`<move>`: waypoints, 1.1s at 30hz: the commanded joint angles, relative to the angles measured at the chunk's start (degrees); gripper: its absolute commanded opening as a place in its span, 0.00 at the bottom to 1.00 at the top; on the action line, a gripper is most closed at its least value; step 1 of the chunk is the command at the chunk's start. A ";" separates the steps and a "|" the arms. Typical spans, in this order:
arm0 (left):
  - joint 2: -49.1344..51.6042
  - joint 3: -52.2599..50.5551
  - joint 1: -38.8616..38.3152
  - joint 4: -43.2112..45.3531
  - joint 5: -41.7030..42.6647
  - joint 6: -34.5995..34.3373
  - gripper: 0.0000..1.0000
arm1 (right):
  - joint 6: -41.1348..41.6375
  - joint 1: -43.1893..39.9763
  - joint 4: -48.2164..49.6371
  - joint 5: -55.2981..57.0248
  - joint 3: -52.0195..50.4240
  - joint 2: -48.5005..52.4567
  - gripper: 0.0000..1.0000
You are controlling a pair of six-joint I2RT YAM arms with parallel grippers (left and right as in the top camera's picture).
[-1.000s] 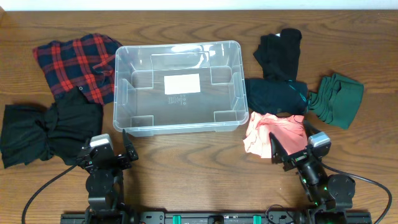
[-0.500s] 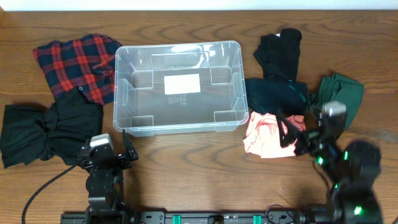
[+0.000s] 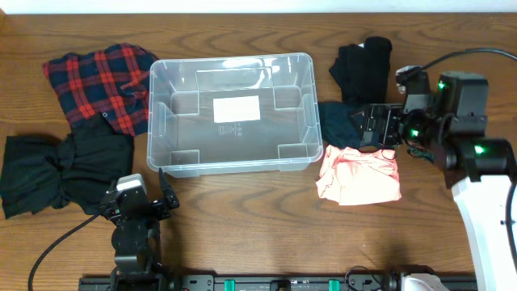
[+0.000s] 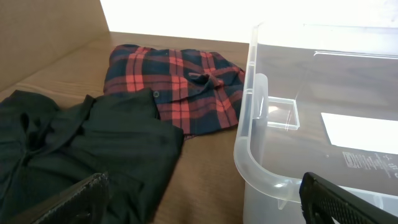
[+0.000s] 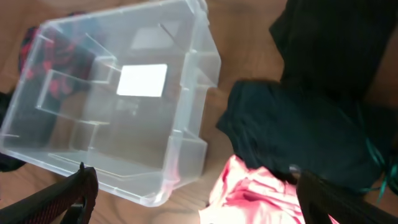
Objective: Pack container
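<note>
The container (image 3: 153, 121) is a clear, empty plastic bin with a white label on its base, in the middle of the table. My left gripper (image 3: 136, 192) rests open near the front edge, just short of the bin's front left corner (image 4: 255, 124), with nothing between its fingers (image 4: 81, 199). My right gripper (image 3: 373, 128) hovers open over a dark navy garment (image 3: 343, 121) right of the bin. In the right wrist view the bin's rim (image 5: 205, 56), the navy garment (image 5: 292, 130) and a pink garment (image 5: 255, 193) lie below the open gripper (image 5: 196, 199).
A red plaid shirt (image 3: 101, 85) and a black garment (image 3: 65, 166) lie left of the bin. Right of it are a black garment (image 3: 363, 69) at the back and the pink garment (image 3: 359, 178) at the front. A green garment is mostly hidden under my right arm.
My right arm has risen from the table's front right and swung back over the dark garments beside the bin, jaws still open. The left arm has not moved.
</note>
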 commanded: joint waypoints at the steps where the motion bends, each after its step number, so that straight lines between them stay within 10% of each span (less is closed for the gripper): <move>1: 0.04 -1.36 0.26 -0.28 -0.92 0.98 0.98 | 3.21 0.15 -0.63 3.96 1.49 1.22 0.99; 33: 0.04 -1.36 0.26 -0.22 -0.92 0.98 0.98 | 4.02 -1.70 1.14 10.08 1.46 1.55 0.99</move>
